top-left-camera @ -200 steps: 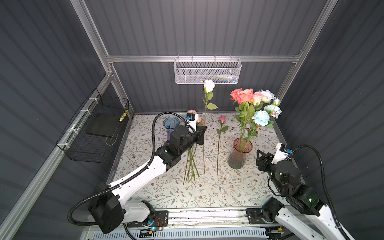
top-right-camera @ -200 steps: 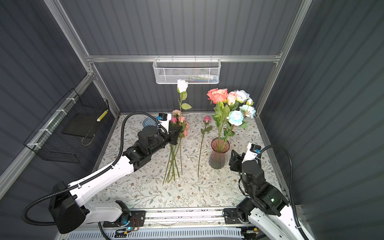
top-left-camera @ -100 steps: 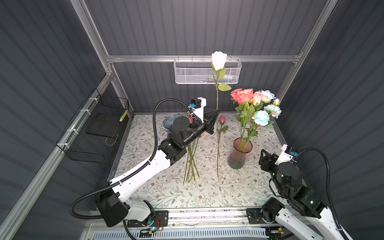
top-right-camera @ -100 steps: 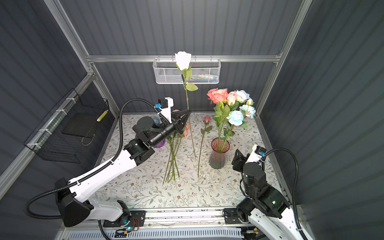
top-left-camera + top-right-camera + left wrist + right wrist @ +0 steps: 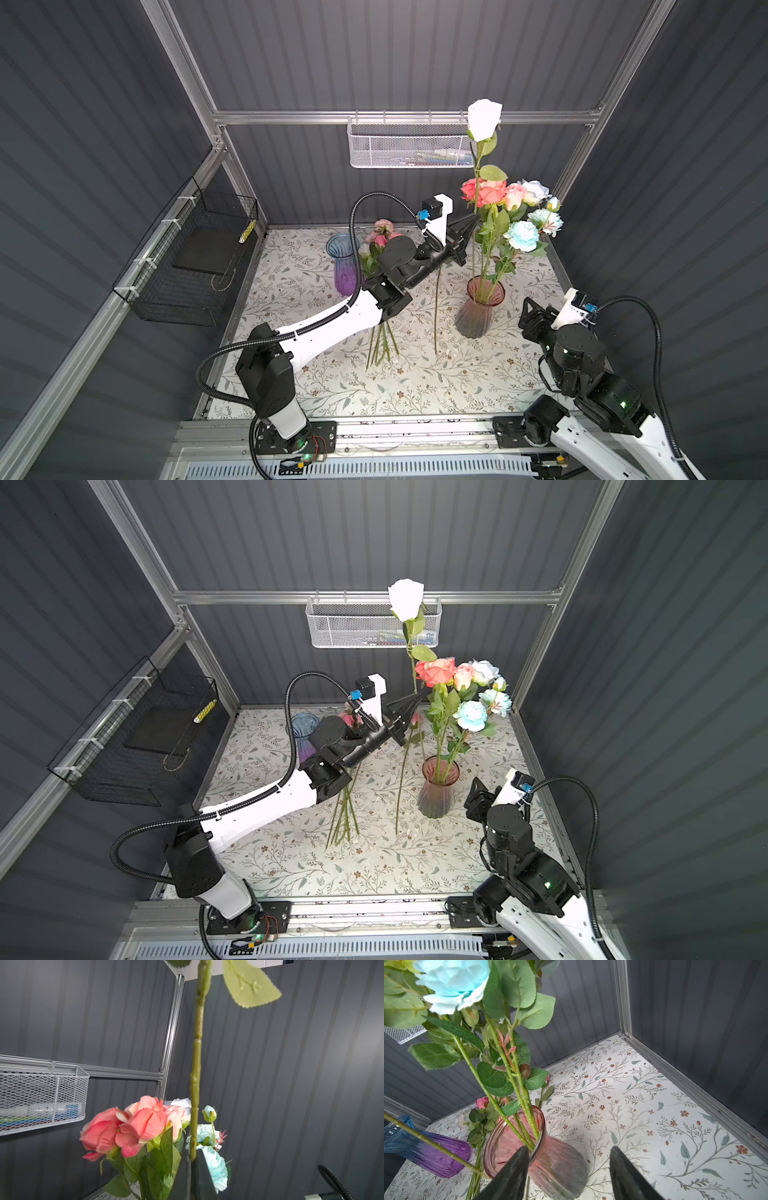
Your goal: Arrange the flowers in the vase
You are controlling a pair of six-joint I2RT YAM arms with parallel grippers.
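Pink glass vase: several flowers stand inside | loose bunch lies on table, left to do | single stem beside it, likewise | white rose upright beside bouquet, not yet in | left gripper clamped on its stem | right gripper jaws apart, empty, near vase

In a top view, a vase with flowers in it stands right of centre. Loose stems lie left of it, a second vase to their upper left. One rose stands upright just left of the flowers, before a basket at upper centre.
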